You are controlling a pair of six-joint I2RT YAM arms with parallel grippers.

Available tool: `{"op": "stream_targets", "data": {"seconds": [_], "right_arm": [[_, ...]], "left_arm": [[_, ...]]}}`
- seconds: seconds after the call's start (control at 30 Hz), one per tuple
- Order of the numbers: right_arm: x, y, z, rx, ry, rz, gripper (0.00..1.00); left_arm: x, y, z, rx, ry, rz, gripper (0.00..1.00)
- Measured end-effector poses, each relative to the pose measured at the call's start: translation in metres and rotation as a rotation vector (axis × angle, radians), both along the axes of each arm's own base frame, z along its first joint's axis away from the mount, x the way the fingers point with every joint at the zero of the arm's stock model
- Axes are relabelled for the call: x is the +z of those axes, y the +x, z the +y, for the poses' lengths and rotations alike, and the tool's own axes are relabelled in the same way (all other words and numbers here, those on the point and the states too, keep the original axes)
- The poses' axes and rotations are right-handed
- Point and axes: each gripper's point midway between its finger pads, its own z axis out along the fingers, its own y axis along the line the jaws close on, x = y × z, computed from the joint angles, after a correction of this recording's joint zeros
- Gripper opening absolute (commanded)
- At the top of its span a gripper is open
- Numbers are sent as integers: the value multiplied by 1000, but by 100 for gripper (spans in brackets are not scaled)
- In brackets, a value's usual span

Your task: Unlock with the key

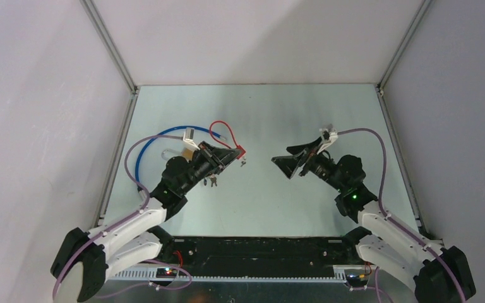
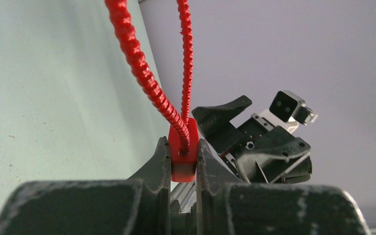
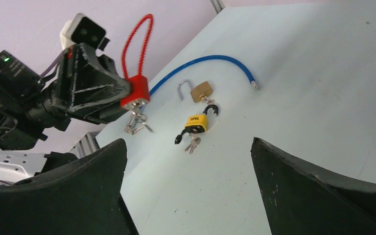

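Over on the left, the left gripper (image 2: 182, 149) has its jaws pinching the small red plastic padlock with the ribbed red cable loop (image 3: 136, 92), held up off the pale desk (image 1: 259, 202) so the little silver keys (image 3: 136, 125) dangle free underneath. Across on the right, the right gripper (image 1: 281, 156) faces it, jaws spread wide, lined up to grab that key, I'd guess.

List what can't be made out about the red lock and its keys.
- Left wrist: the left gripper clamps the red lock, and its fingers hide the keyhole and keys.
- Right wrist: the keys hang under the lock, too small to tell whether one is inserted.
- Top external: lock and keys are too small to read.
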Motion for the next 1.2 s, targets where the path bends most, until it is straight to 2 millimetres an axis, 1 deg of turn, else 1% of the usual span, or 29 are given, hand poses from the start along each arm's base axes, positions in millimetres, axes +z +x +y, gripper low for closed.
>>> {"op": "stream_targets", "data": {"seconds": [0.07, 0.17, 0.23, 0.33, 0.47, 0.53, 0.63, 0.77, 0.97, 1.07, 1.13, 1.17, 1.2], "right_arm": [[1, -6, 9, 14, -21, -43, 99], [6, -21, 35, 57, -57, -151, 99], [5, -27, 54, 81, -83, -221, 99], [-10, -23, 72, 75, -143, -282, 99], [-24, -16, 87, 50, -211, -354, 96], [-24, -14, 92, 36, -224, -388, 94], [-12, -12, 97, 13, -214, -445, 91], [3, -8, 98, -16, -186, -496, 88], [7, -5, 99, -36, -178, -520, 82], [10, -4, 99, -45, -171, -529, 75], [13, -4, 99, -47, -162, -538, 68], [13, -5, 100, -47, -160, -542, 62], [14, -6, 101, -44, -155, -545, 58]], "left_arm": [[-2, 1, -1, -2, 3, 13, 0], [-1, 1, -5, -11, -1, 23, 0], [2, 0, -8, -22, -7, 25, 0], [6, -3, -12, -38, -20, 27, 0], [9, -6, -15, -55, -28, 28, 0], [9, -8, -17, -62, -30, 29, 0], [9, -11, -19, -71, -30, 30, 0], [10, -13, -21, -79, -34, 34, 0], [10, -16, -24, -90, -35, 35, 0], [13, -16, -24, -92, -39, 30, 0], [16, -16, -25, -92, -42, 25, 0], [17, -16, -25, -92, -43, 24, 0], [17, -16, -25, -91, -44, 23, 0]]}}
